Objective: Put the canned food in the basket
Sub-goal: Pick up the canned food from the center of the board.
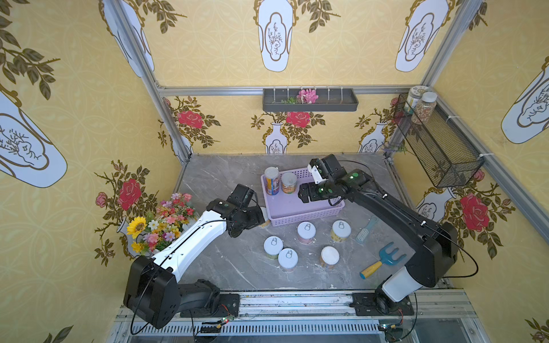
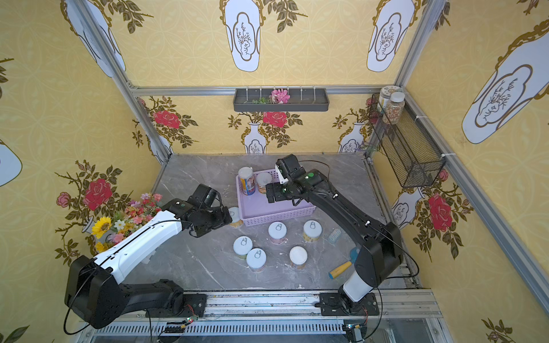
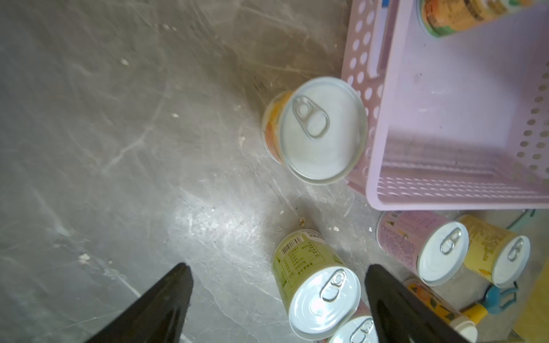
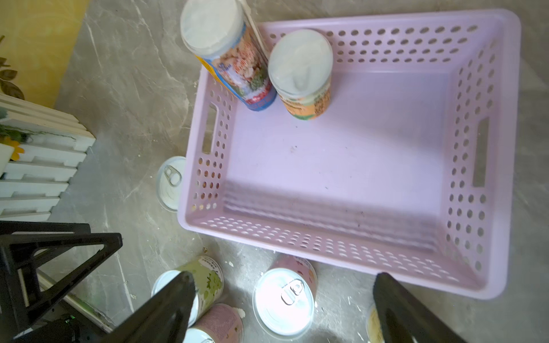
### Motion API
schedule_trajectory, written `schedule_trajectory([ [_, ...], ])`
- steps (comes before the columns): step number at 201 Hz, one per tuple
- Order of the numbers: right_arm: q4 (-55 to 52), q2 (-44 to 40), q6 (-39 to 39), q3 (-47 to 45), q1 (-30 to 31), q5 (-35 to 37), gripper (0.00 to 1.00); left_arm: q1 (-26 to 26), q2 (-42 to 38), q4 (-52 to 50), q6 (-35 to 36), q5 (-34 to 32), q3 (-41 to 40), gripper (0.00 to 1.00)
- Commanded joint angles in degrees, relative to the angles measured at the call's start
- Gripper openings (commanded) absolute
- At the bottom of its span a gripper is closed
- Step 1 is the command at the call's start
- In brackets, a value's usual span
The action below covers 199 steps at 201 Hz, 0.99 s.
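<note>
In a top view: basket (image 1: pixel 306 219) mid-bench (image 1: pixel 225 178), two cans (image 1: pixel 288 181) in its upper-left corner, remaining floor free, five cans (image 1: pixel 306 231) loose below front wall, left wrist: left gripper (image 3: pixel 277 267) wide open, empty, one can (image 3: pixel 322 129) just beside basket corner, right wrist: right gripper (image 4: pixel 285 276) wide open, empty, above basket

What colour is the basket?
The basket is lavender; clearest in the right wrist view.

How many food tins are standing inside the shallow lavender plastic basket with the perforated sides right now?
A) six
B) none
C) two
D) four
C: only a taller blue-yellow tin and a shorter orange-labelled tin stand in one corner of the lavender perforated basket. The rest of its floor is bare.
</note>
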Motion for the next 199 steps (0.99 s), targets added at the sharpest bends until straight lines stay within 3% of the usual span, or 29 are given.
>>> schedule_trajectory([
  [1,-0.9,-1.84,2.36,-1.76,-0.03,2.88,0.97,-0.3,1.28,1.49,-0.61,0.91,-1.63,0.97],
  [100,0.54,-5.32,4.46,-5.22,-1.8,3.36,0.97,-0.51,10.37,6.52,-0.07,1.75,-0.91,0.99],
  [199,1.44,-5.77,4.93,-7.11,-2.25,1.68,0.97,-0.14,19.92,9.63,1.93,0.48,5.89,1.0],
])
